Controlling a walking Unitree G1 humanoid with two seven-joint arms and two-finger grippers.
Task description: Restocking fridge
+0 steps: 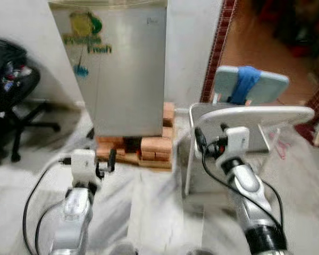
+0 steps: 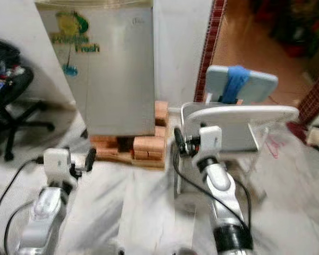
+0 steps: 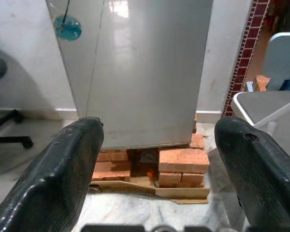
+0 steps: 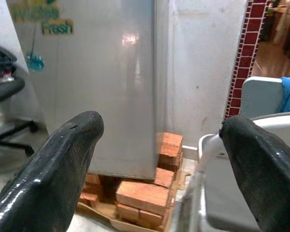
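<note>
While the fridge is standing shut on bricks ahead, I'm holding left gripper and right gripper wide and empty; I'm squaring up slowly, clearing the white chair.

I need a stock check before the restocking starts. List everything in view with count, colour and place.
fridge: one, silver, door closed, against the white wall, straight ahead.
bricks: a stack, orange-red, under the fridge.
cardboard: one sheet, brown, under the bricks.
office chair: one, black, left of the fridge.
plastic chair: one, whitish-grey, right of the fridge.
cloth: one, blue, draped on the chair's back.
tiled pillars: two, dark red, right of the wall.
left gripper: black fingers, open, held low, facing the fridge.
right gripper: black fingers, open, beside the chair.
</note>
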